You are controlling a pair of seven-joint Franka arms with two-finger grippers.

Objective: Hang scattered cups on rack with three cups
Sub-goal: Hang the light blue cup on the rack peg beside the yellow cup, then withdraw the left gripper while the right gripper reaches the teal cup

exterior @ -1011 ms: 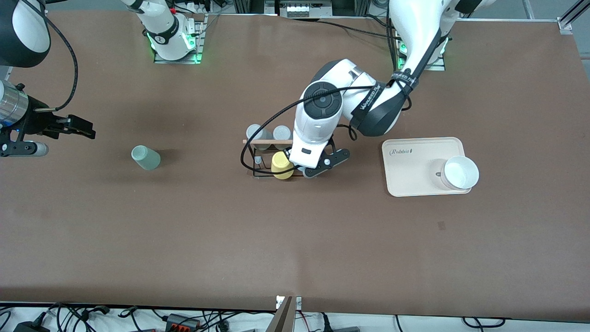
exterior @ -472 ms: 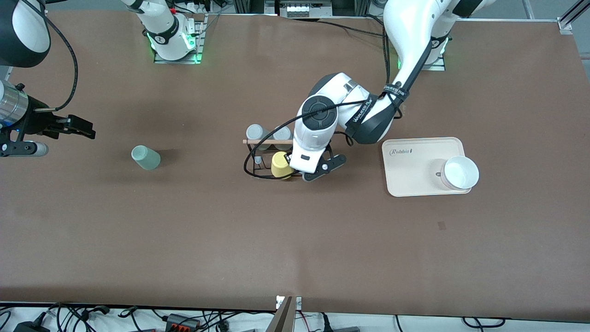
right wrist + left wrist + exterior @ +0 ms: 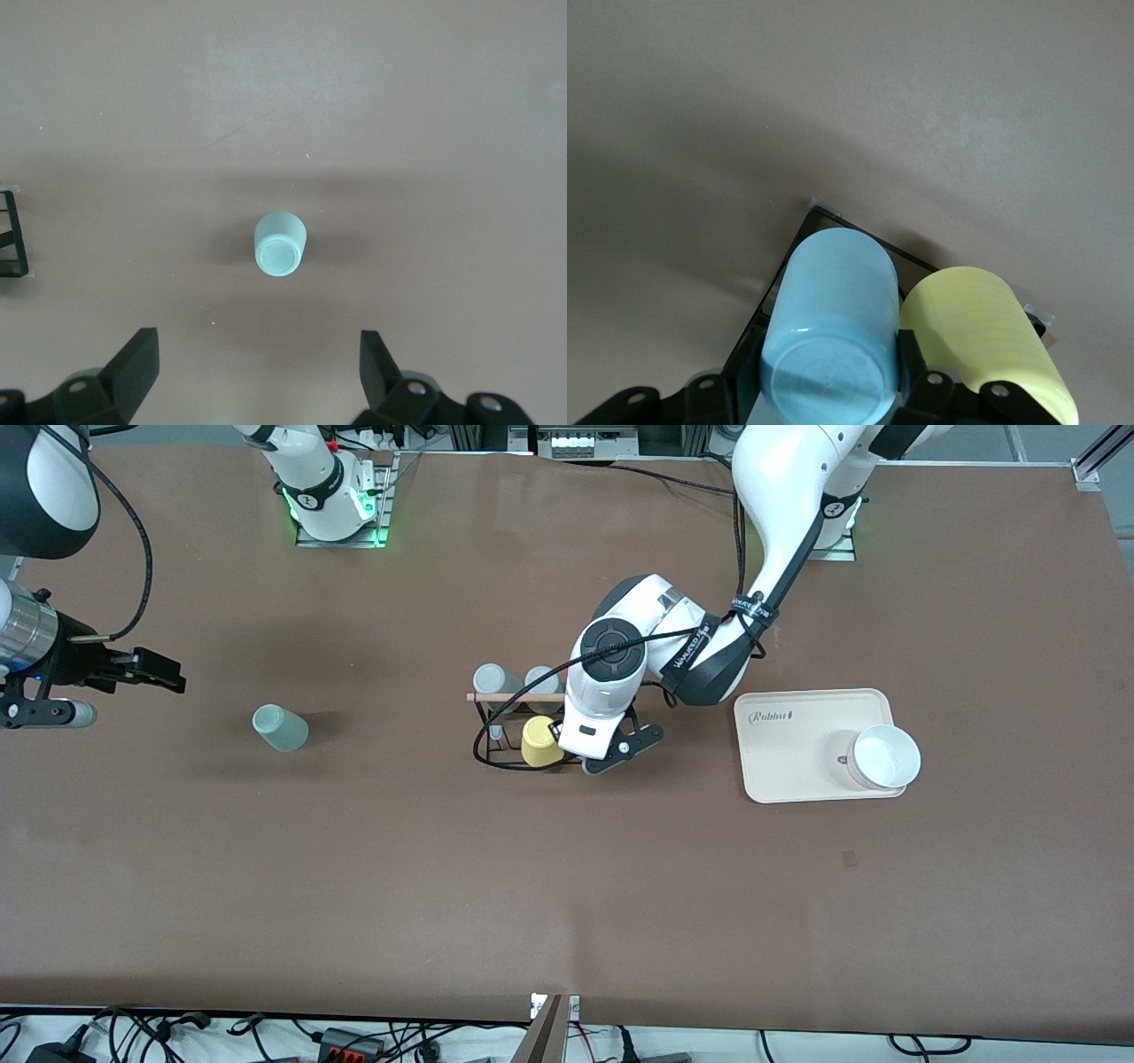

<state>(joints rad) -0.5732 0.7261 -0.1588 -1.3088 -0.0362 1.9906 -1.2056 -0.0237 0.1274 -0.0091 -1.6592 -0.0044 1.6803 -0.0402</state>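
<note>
Light blue cup (image 3: 833, 336), clenched in left pincer (image 3: 824, 390) over rack (image 3: 518, 731) at frame centre, awaited release on a peg; right pincer (image 3: 257, 367) waited released.

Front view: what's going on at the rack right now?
The left tool is shut on a light blue tapered plastic cup, held upside down over the small black wire rack beside a yellow plastic cup on a peg. The right tool hangs open over the pale mint green plastic cup, which stands alone toward the right arm's end of the table.
</note>
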